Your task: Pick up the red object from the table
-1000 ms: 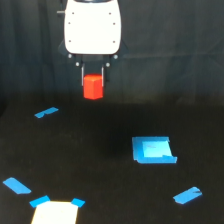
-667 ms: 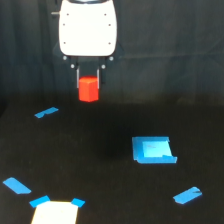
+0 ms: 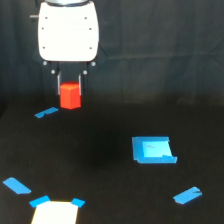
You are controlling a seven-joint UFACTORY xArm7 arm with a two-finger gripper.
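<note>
A white, rounded robot arm housing [image 3: 68, 31] hangs at the top of the exterior view, toward that view's left. Beneath it sits the end effector [image 3: 69, 90], whose two thin dark fingers [image 3: 58, 85] point downward and stand on either side of the red object [image 3: 70, 95]. The end effector is closed on this block, gripping it by its upper part, so the lower half of the block shows below the fingertips. The red object (a small bright red-orange faceted block) appears raised above the black desk [image 3: 100, 170], though the blur makes the gap hard to judge.

All other things are placed here relative to the red object. A small blue tape strip [image 3: 46, 113] lies just below it and slightly toward the view's left. A larger blue square piece [image 3: 152, 150] lies well apart, lower and toward the view's right. A further blue tape strip [image 3: 187, 195] lies lower still, beyond the square piece on the right. Far below the red object, at the bottom edge, sits a pale square patch [image 3: 55, 213] with blue tape at its upper corners. Another blue strip [image 3: 16, 185] lies low and to the left.
</note>
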